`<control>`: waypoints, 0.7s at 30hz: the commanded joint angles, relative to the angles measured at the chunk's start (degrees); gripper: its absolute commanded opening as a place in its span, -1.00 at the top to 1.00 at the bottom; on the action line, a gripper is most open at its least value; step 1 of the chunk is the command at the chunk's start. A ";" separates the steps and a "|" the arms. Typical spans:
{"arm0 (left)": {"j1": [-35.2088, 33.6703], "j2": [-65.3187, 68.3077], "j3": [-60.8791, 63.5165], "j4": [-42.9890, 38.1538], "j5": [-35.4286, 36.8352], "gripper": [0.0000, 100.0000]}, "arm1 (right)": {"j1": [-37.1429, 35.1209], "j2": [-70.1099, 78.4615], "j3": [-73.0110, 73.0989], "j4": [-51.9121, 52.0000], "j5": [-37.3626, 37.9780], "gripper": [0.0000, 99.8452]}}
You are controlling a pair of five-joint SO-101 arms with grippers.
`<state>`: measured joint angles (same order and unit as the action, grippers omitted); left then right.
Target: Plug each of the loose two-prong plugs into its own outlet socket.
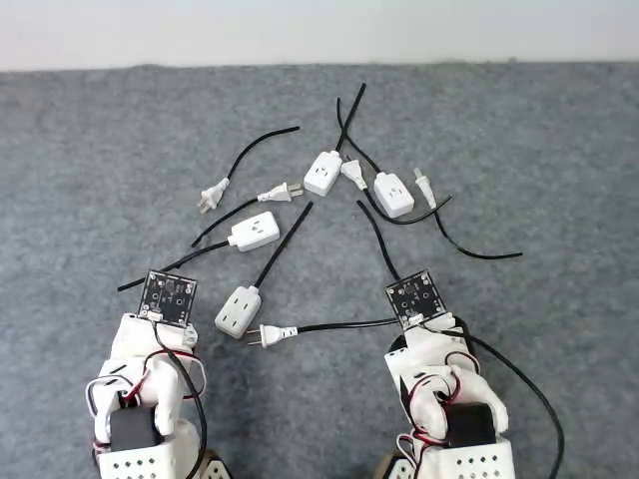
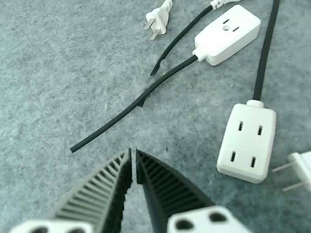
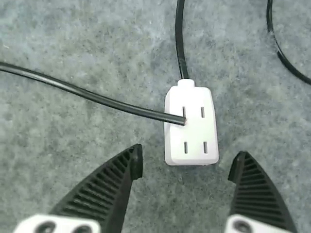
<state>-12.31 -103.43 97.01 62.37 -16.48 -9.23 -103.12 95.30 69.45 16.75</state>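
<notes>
Carpet point(image 1: 90, 180), grey and short-piled, covers the whole table, and a pale wall strip point(image 1: 319, 30) runs along its far edge. 2 white plastic arms sit at the near edge, the left arm point(image 1: 150, 384) and the right arm point(image 1: 444, 384), each carrying a small dark circuit board at its wrist. The left gripper point(image 2: 132, 160) points at bare carpet with its ribbed black fingers pressed together on nothing. The right gripper point(image 3: 188, 162) has its fingers spread part way apart. A white plastic 2-outlet socket block point(image 3: 190, 126) lies flat on the carpet just beyond the right gripper's tips. Its 4 slots are open, though the cut end of a black cord point(image 3: 87, 92) rests across its face. Just to the right of the left gripper lies a second white double socket point(image 1: 238, 310), slots likewise open, its black lead running away from the arm. Farther out is a white middle socket point(image 1: 254, 231). Beyond it, near each other, lie a white far-left socket point(image 1: 322, 173) and a white far-right socket point(image 1: 393, 195). The plugs all lie loose on the carpet. A white two-prong near plug point(image 1: 268, 335) is just beside the second double socket. 2 more, an outer plug point(image 1: 213, 196) and an inner plug point(image 1: 281, 192), lie beyond the middle socket. A small centre plug point(image 1: 353, 175) sits between the 2 far sockets. An end plug point(image 1: 423, 186) lies just beside the far-right one.
</notes>
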 commanded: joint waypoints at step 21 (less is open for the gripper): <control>0.00 -0.79 -0.57 2.73 -0.53 0.97 | 0.57 -0.66 1.14 0.48 -0.26 0.91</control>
<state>-12.31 -103.43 97.01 64.84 -16.48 -9.23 -103.12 95.30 69.45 16.75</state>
